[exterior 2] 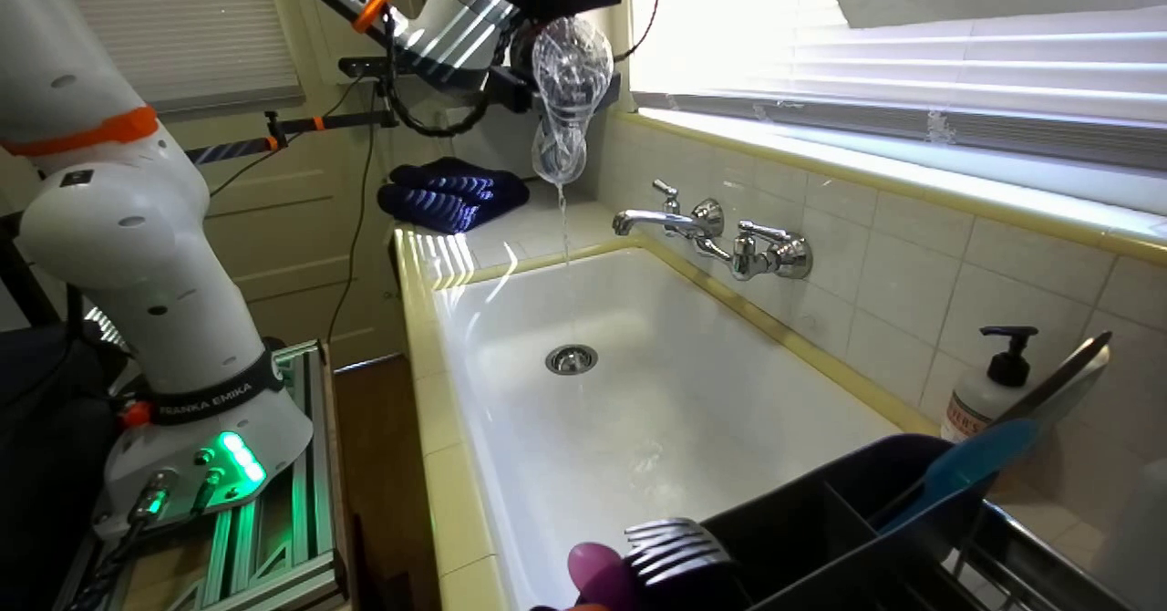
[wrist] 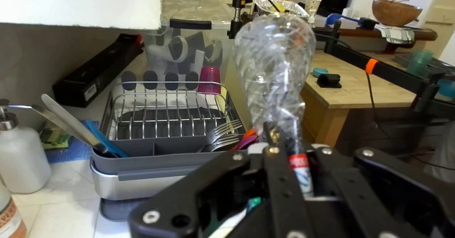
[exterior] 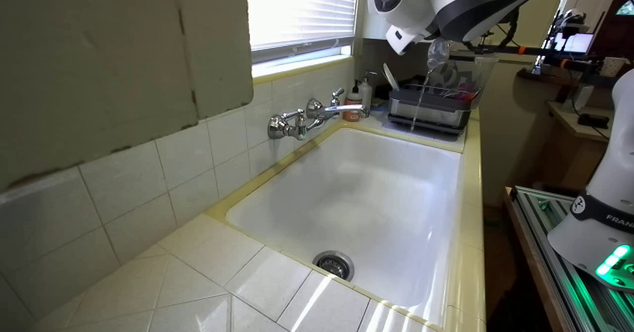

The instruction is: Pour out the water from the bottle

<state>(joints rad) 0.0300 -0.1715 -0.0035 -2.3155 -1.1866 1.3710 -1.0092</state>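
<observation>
The bottle (exterior 2: pixel 573 64) is hanging steeply tilted above the sink (exterior 2: pixel 720 438), water (exterior 2: pixel 562 205) streaming from its lower end. The gripper (wrist: pixel 295 142) is pinching it narrow at the middle, its long axis crossing between the fingers (wrist: pixel 279 170). Emptying it is probably calling for tipping that lower end further down.

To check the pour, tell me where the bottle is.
In an exterior view, the bottle is at upper centre, held over the sink, above and left of the faucet.
</observation>
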